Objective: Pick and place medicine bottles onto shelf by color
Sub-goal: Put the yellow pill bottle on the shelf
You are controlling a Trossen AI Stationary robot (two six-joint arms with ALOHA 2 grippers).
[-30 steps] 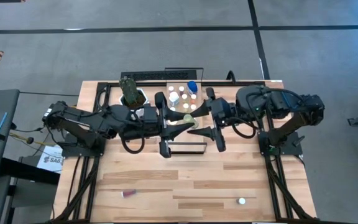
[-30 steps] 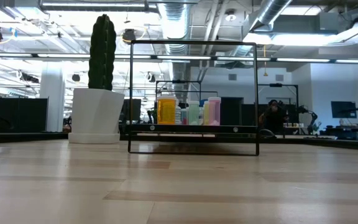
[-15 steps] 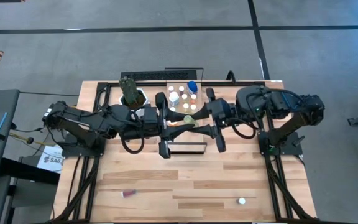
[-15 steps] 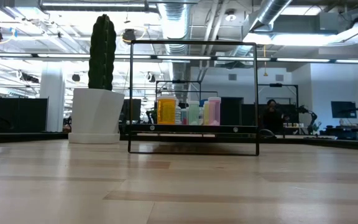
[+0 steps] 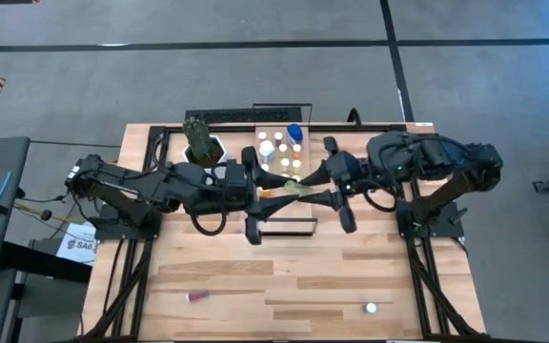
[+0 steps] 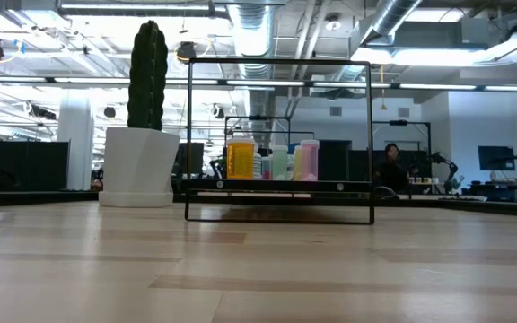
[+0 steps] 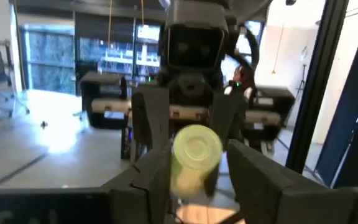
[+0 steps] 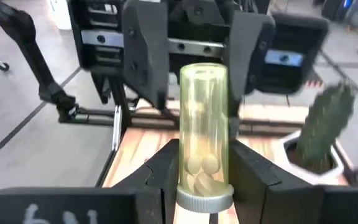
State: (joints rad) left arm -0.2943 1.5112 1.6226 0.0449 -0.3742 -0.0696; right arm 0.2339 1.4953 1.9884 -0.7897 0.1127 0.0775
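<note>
Closed in since a second ago: right gripper (image 5: 305,187) narrowed from wide-spread fingers onto yellow-green bottle (image 5: 294,188), now pinching it from both sides at cap end. Bottle horizontal, held mid-air between both arms above shelf (image 5: 284,227) front edge, over middle of desk (image 5: 351,276). Left gripper (image 5: 267,193) on the bottle's other end, fingers flanking it closely; firm contact or slightly slack, cannot tell. Right wrist view: clear yellow-green tube (image 8: 204,134) with pale pills inside, white cap nearest camera. Left wrist view: round bottle end (image 7: 194,152) between left fingers (image 7: 151,177). Other bottles (image 5: 281,150) clustered on shelf's far part, blue-capped one (image 5: 294,132) at far right of the cluster. Cactus pot (image 5: 202,143) left of shelf. Reddish bottle (image 5: 196,296) and white-capped one (image 5: 371,308) lying on near side of desk, well apart.
</note>
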